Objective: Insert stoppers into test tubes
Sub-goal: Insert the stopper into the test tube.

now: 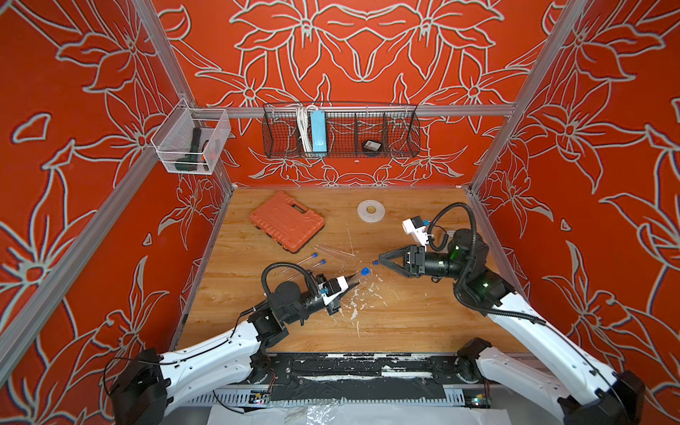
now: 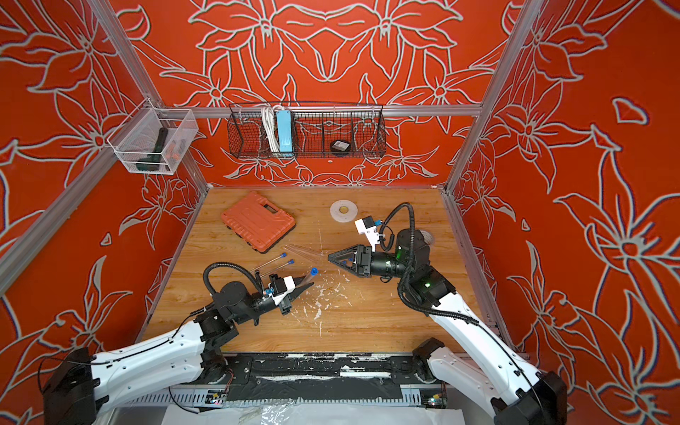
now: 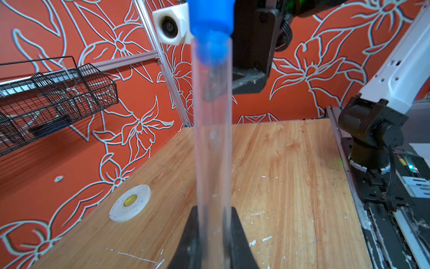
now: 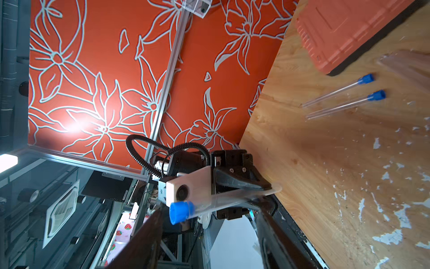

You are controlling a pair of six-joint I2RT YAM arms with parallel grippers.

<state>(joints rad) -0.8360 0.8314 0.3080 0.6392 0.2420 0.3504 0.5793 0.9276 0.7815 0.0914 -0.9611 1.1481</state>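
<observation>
My left gripper [image 1: 351, 285] [image 3: 214, 210] is shut on a clear test tube [image 3: 213, 139] [image 4: 232, 195] held off the table. A blue stopper [image 1: 364, 272] [image 3: 210, 23] [image 4: 180, 212] sits in the tube's mouth. My right gripper [image 1: 382, 259] [image 4: 209, 216] faces that end, open, its fingers apart on either side of the stopper and not touching it. One loose blue stopper [image 1: 375, 262] lies on the table beside the right fingertips. Two stoppered tubes [image 1: 307, 261] [image 4: 337, 97] lie side by side on the wood. Bare tubes [image 1: 336, 252] lie near them.
An orange tool case [image 1: 287, 220] lies at the back left of the table, a roll of tape [image 1: 371, 211] at the back centre. A black wire basket [image 1: 342, 132] hangs on the rear wall. White paint flecks [image 1: 355, 305] mark the wood near the left gripper.
</observation>
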